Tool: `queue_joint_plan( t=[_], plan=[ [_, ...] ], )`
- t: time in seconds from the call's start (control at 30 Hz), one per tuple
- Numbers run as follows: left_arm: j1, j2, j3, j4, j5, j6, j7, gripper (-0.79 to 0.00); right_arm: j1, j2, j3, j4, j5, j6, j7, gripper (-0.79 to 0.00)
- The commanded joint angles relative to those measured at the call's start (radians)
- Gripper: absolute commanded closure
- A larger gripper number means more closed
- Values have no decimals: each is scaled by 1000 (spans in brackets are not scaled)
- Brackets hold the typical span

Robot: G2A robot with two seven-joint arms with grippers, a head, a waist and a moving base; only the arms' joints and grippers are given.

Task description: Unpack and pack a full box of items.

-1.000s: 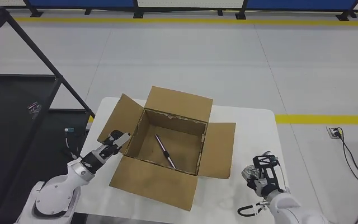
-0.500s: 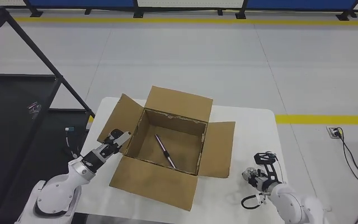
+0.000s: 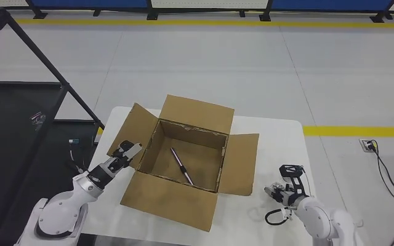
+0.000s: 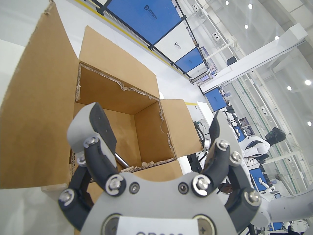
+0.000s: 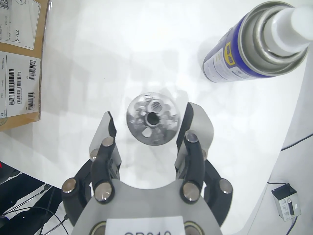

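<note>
A cardboard box [image 3: 188, 161] is set in the middle of the white table [image 3: 271, 132], with all four flaps folded outward. A slim metal rod [image 3: 181, 166] is seen lying slantwise on the box floor; nothing else can be made out in there.

The left gripper [image 3: 128, 149] is held over the box's left flap, just outside the opening. In the left wrist view its fingers [image 4: 97, 123] are spread wide and nothing is held between them. One end of the rod [image 4: 121, 160] is glimpsed past the near box wall.

The right gripper [image 3: 284, 184] is positioned low over the table's right end, well apart from the box. In the right wrist view it [image 5: 149, 121] is opened wide around a round metal disc [image 5: 152, 123] with a centre hole, which lies flat on the table. One finger is very near the disc's rim, but whether it touches cannot be told. A blue spray can [image 5: 254, 42] with a white cap is stood upright near the disc, apart from it. A cardboard panel [image 5: 19, 50] bearing barcode labels is seen to the other side.
</note>
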Motion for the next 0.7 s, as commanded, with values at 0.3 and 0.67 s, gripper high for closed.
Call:
queue_joint_plan(
  t=[0.3, 0.67],
  plan=[
    [8, 3, -14, -9, -5, 3, 2, -785, -81, -2, -4, -260, -7, 133, -112, -785],
    [75, 6, -92, -27, -43, -28, 51, -785, 240, -17, -368, -394, -261, 16, 18, -785]
  ],
)
